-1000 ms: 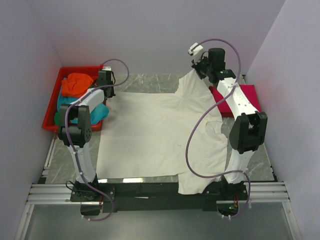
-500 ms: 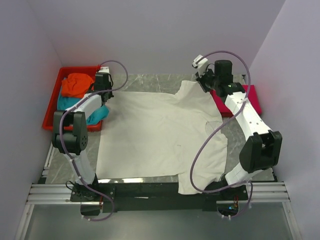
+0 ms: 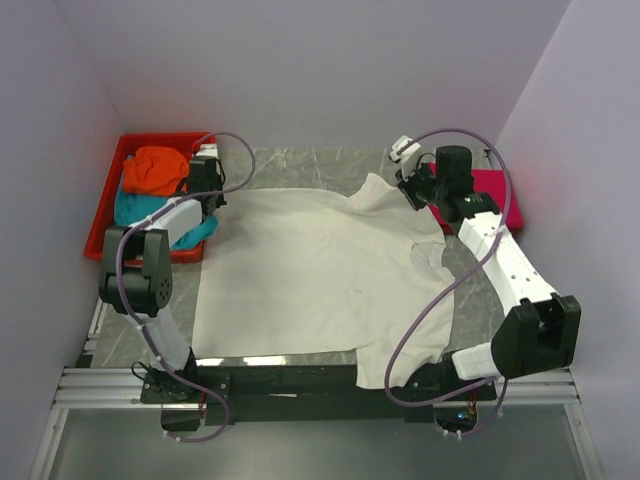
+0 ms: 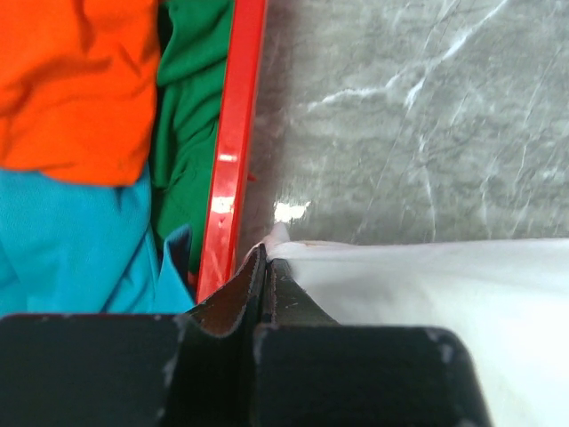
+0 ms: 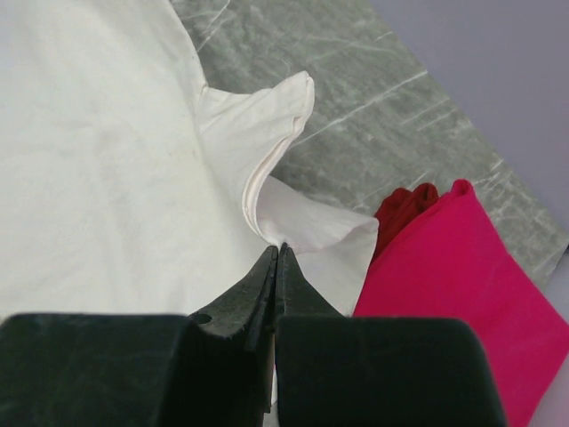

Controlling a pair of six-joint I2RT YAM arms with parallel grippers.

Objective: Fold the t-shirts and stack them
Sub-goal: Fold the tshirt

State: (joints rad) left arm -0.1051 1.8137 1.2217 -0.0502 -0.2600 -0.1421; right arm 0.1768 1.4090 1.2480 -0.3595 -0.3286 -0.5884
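Observation:
A large cream-white t-shirt [image 3: 320, 270] lies spread over the grey marble table, its near sleeve hanging over the front edge. My left gripper [image 3: 212, 194] is shut on the shirt's far left corner, beside the red tray; in the left wrist view the closed fingertips [image 4: 265, 258] pinch the white cloth [image 4: 427, 294]. My right gripper [image 3: 407, 191] is shut on the far right sleeve, and the right wrist view shows the gripper [image 5: 277, 253] pinching a fold of the cream-white t-shirt [image 5: 107, 178]. A folded magenta-pink t-shirt [image 5: 453, 267] lies just right of it, over a dark red one [image 5: 404, 209].
At the far left stands a red tray [image 3: 105, 215] holding an orange shirt [image 3: 155, 168], a teal one [image 3: 140, 208] and a green one [image 4: 191, 116]. Its rim [image 4: 233, 151] runs close to my left fingers. The magenta-pink t-shirt [image 3: 495, 190] sits at the far right near the wall.
The right arm has moved toward the near side, carrying the lifted sleeve along well above the table. The left gripper has shifted slightly with its corner. The shirt's far edge now lies flatter.

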